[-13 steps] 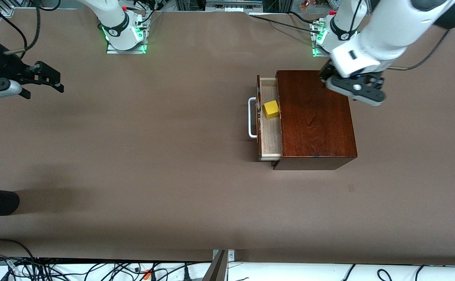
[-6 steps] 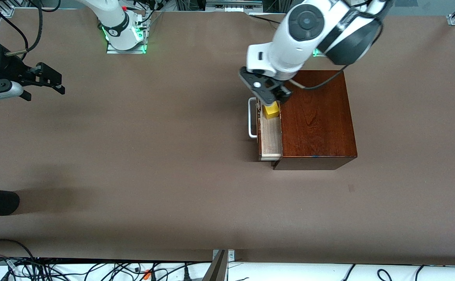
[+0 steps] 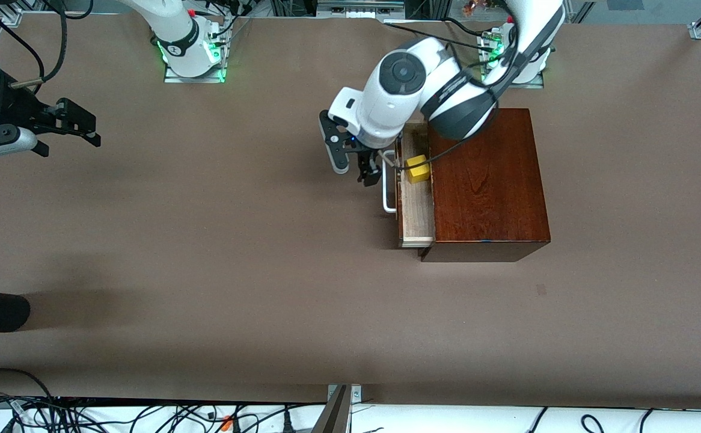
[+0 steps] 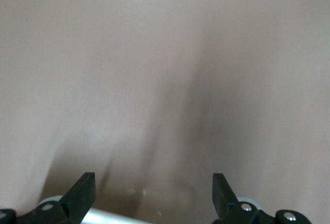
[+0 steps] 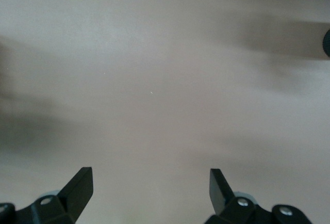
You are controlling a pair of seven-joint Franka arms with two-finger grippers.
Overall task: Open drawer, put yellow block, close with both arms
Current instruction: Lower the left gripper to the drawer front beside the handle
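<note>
The block [image 3: 417, 169] lies in the open drawer [image 3: 416, 198]. The left pincer [image 3: 358, 161], fingers spread and empty, hangs just beside the handle [image 3: 389, 191]; square up and push it straight in. The right pincer [image 3: 56, 123] waits open over bare tabletop [image 3: 236, 252].

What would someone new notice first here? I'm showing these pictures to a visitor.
Most likely the dark wooden box toward the left arm's end of the table, its drawer pulled open with the yellow block inside. The left gripper, open, hangs beside the drawer's white handle; the right gripper waits open at the right arm's end.
</note>
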